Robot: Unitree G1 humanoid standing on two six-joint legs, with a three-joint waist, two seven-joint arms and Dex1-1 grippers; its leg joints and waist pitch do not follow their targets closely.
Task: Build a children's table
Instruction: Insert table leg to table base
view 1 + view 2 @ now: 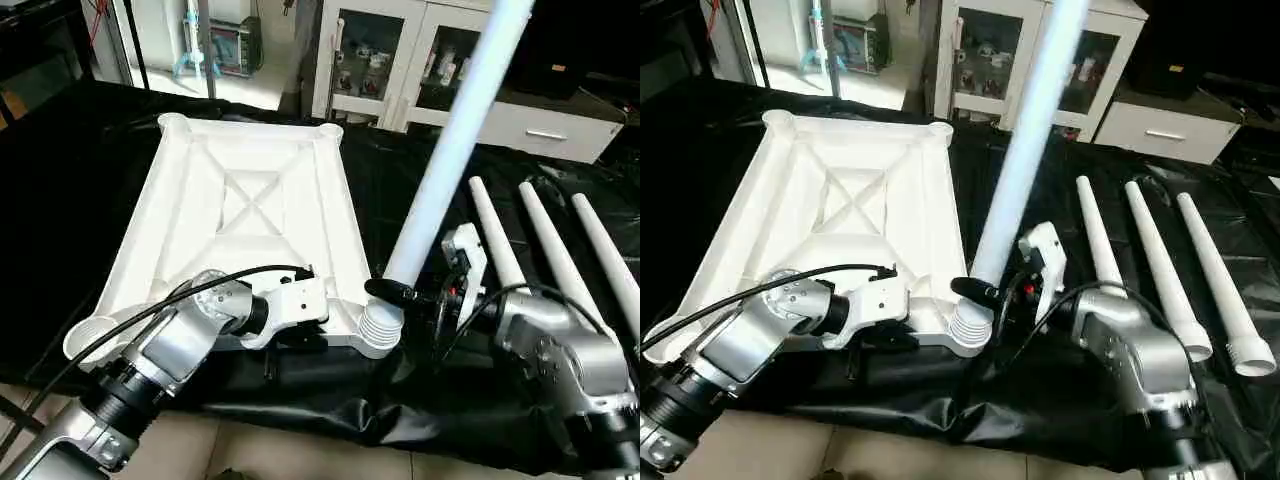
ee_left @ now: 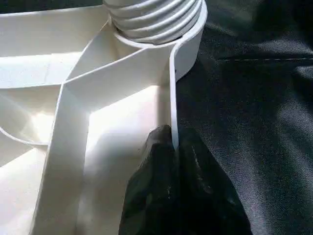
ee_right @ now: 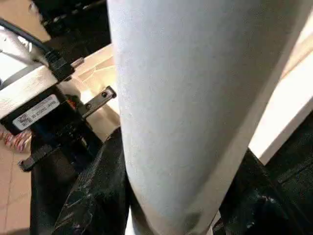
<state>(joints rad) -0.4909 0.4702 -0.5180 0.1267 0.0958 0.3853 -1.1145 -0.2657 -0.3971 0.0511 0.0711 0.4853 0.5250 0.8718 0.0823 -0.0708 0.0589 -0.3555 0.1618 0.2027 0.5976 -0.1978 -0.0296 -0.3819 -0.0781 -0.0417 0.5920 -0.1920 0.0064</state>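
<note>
Beyond the work: cloth, cabinets and floor

We see a black cloth [image 1: 60,200] draped over the large work table, wrinkled and glossy along its front edge at six o'clock, where it hangs over a beige tiled floor [image 1: 270,450]. At twelve o'clock, behind the table, we see a white cabinet with glass doors [image 1: 385,55] holding small items too small for us to tell. A low white drawer unit [image 1: 545,125] sits at one o'clock. At eleven o'clock we see a boxy device with a screen [image 1: 232,45], with blue and white parts just beside it and dark poles [image 1: 135,45] nearby.
</note>
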